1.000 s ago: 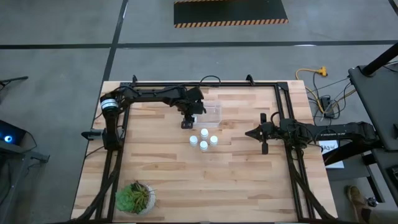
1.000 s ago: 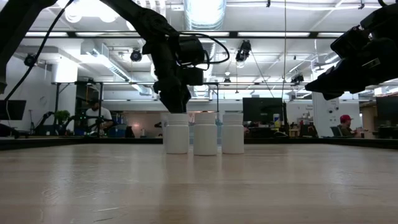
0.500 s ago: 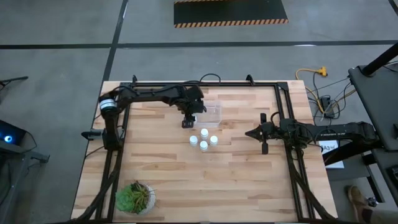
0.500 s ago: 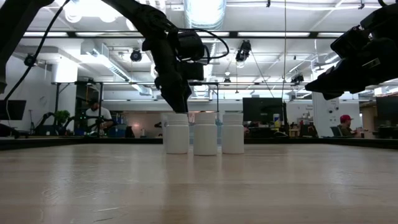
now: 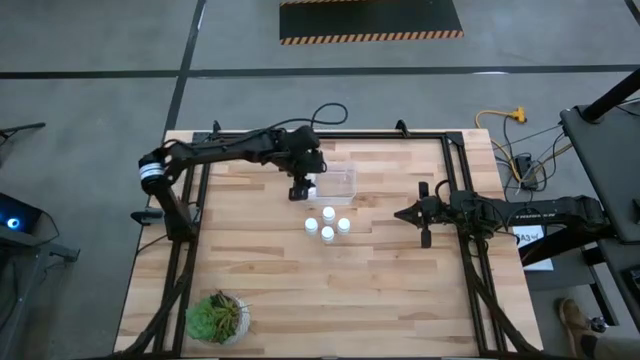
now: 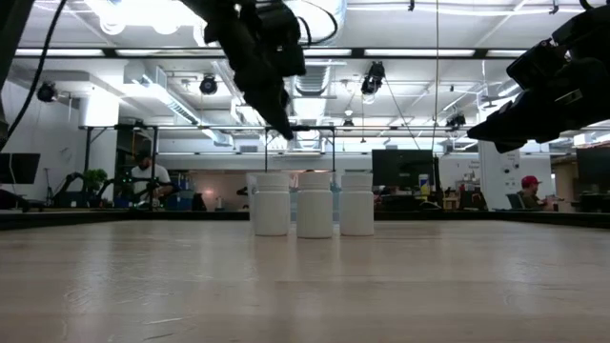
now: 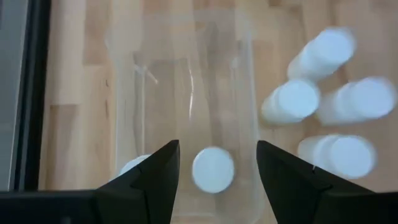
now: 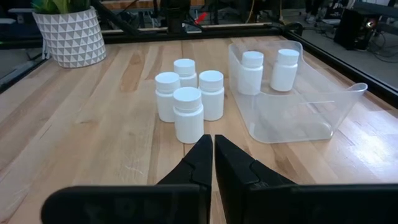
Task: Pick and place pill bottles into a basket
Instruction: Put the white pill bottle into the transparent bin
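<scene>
Left gripper (image 7: 214, 163) above basket (image 5: 340, 180)
I see its fingers spread, empty; right gripper (image 8: 213, 149) pressed together

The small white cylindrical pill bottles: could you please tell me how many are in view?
6. Two stand inside the clear plastic rectangular basket, at and. Four stand clustered on the wooden table beside it. None seems hidden.

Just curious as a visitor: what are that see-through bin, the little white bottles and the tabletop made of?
Basket: clear, glossy plastic, probably; the wood shows through its walls. Pill bottles: opaque white plastic, apparently, with a smooth matte look. Table: light wood planks with visible grain and seams.
</scene>
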Controlling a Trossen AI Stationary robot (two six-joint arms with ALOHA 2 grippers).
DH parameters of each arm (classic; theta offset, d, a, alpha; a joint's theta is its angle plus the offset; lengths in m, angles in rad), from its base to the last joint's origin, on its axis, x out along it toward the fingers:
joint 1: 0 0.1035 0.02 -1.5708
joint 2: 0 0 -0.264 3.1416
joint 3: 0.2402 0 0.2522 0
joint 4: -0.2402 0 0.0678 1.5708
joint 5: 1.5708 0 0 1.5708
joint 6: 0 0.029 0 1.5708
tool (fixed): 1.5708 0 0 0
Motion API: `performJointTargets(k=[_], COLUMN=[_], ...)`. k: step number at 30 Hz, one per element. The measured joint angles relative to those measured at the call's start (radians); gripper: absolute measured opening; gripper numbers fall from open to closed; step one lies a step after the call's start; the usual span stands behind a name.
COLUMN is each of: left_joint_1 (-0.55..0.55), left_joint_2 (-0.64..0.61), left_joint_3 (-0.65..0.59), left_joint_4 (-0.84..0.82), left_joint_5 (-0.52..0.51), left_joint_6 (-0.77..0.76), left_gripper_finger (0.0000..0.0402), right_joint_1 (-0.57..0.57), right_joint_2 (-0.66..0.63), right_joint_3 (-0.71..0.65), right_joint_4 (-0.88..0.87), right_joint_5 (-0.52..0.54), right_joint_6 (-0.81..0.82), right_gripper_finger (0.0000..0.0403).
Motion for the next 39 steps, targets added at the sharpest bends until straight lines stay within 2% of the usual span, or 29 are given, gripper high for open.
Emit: performJointTargets(k=[7, 18, 31, 39], left_joint_1=[-0.073, -0.215, -0.238, -0.261], left_joint_2=[-0.064, -0.019, 0.01, 0.018], left_joint_3=[0.003, 0.001, -0.002, -0.003], left_joint_4=[-0.016, -0.06, -0.112, -0.084], left_joint_5=[0.061, 0.062, 0.056, 0.056], left_joint_6=[-0.033, -0.03, -0.061, -0.083], left_gripper_finger=[0.0195, 0.0195, 0.0195, 0.0195], right_joint_1=[0.0, 0.0, 0.0, 0.0], right_joint_2=[0.0, 0.0, 0.0, 0.0], right_joint_3=[0.0, 0.0, 0.0, 0.0], right_joint_4=[0.002, 0.004, 0.004, 0.004], right_joint_5=[0.0, 0.0, -0.001, -0.001], right_joint_6=[-0.001, -0.015, 0.001, 0.0], right_gripper_finger=[0.0009, 0.0009, 0.0009, 0.0009])
